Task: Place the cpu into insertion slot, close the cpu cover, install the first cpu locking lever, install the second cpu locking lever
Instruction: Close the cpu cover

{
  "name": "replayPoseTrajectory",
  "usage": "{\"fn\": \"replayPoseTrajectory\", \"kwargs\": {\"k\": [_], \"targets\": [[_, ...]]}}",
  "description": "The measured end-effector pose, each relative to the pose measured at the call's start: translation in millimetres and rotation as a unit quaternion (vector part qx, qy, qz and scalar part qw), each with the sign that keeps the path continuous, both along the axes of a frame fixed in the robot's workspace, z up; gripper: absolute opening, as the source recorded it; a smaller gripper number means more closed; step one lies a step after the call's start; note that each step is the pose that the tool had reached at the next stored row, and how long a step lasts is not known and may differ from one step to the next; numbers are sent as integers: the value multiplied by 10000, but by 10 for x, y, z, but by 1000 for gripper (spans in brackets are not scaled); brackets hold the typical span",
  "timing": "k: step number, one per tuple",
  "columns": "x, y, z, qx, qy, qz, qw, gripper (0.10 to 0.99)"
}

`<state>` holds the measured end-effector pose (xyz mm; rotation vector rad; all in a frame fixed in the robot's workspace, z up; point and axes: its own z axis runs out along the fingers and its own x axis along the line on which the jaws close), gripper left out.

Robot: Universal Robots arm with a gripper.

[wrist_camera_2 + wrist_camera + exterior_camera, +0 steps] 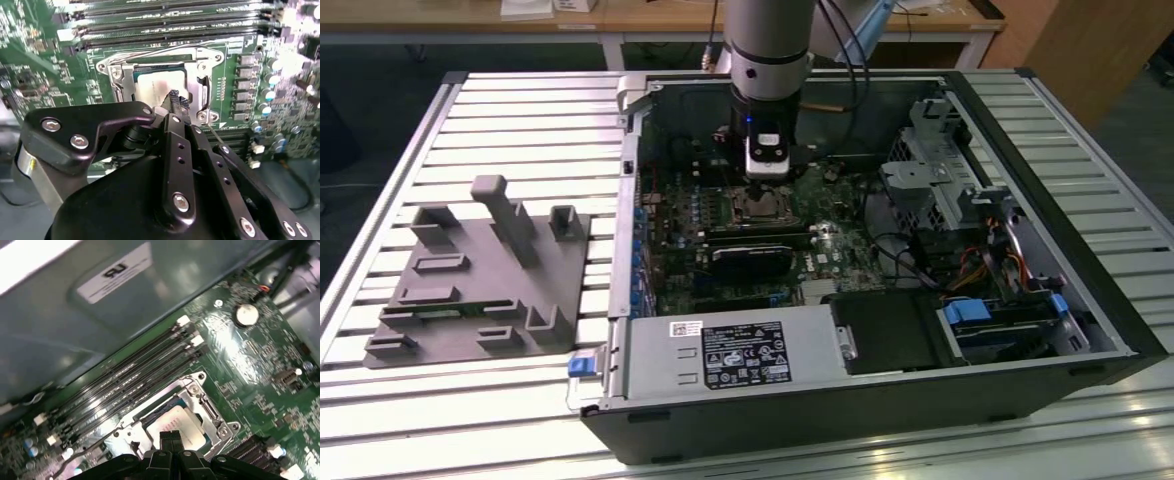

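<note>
Within the insertion slot (116, 75) sits the cpu (152, 87).

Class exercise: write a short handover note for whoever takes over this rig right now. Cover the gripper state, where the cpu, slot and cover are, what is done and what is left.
Gripper: shut, with nothing visibly held. Its tips are over the socket; whether they touch it cannot be told.
Cpu: lies flat in the insertion slot on the motherboard.
Cpu cover: appears to be down, framing the cpu.
Done: cpu placed; cover seemingly closed.
Left: both locking levers. One thin wire lever stands clear of the socket and does not look latched.
</note>
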<state>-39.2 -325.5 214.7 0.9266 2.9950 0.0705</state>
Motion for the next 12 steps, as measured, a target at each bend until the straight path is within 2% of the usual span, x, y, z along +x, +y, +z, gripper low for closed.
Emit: {"fn": "replayPoseTrajectory", "kwargs": {"k": [3,6,9,12], "targets": [[0,0,-5,0,0,269,9996,106],[0,0,-11,0,0,544,9985,106],[0,0,-17,0,0,814,9967,106],[0,0,-23,0,0,1085,9941,106]]}}
